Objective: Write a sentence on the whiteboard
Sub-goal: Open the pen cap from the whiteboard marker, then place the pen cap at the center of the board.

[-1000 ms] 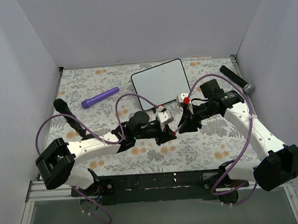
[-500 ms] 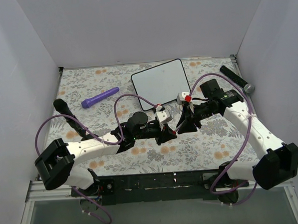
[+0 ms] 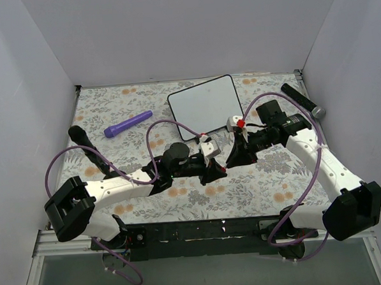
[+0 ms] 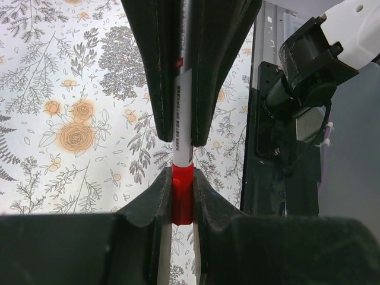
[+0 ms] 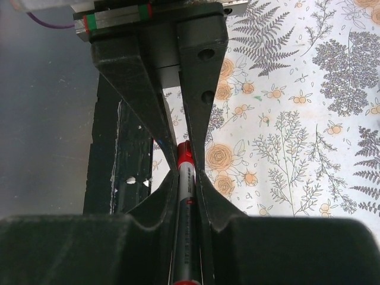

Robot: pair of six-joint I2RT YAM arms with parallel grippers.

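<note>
The whiteboard [image 3: 206, 104] stands propped up at the back of the table. Its face looks blank, so the sentence is out of view. A slim marker [image 4: 182, 113] with a white barrel and a red cap [image 4: 182, 202] is held level above the floral cloth, between both grippers. My left gripper [image 4: 182, 185] is shut on the red cap end. My right gripper [image 5: 187, 178] is shut on the barrel [image 5: 187, 202]. In the top view the left gripper [image 3: 212, 172] and the right gripper [image 3: 235, 158] meet tip to tip in front of the board.
A purple torch-like cylinder [image 3: 127, 124] lies at the back left. One black cylinder [image 3: 88, 150] stands upright at the left and another with a grey end [image 3: 301, 100] lies at the back right. White walls enclose the table, and a black rail [image 3: 201, 230] runs along the near edge.
My right gripper has closed on the marker barrel after standing partly open around it. The left gripper has kept its grip on the cap and hardly moved.
</note>
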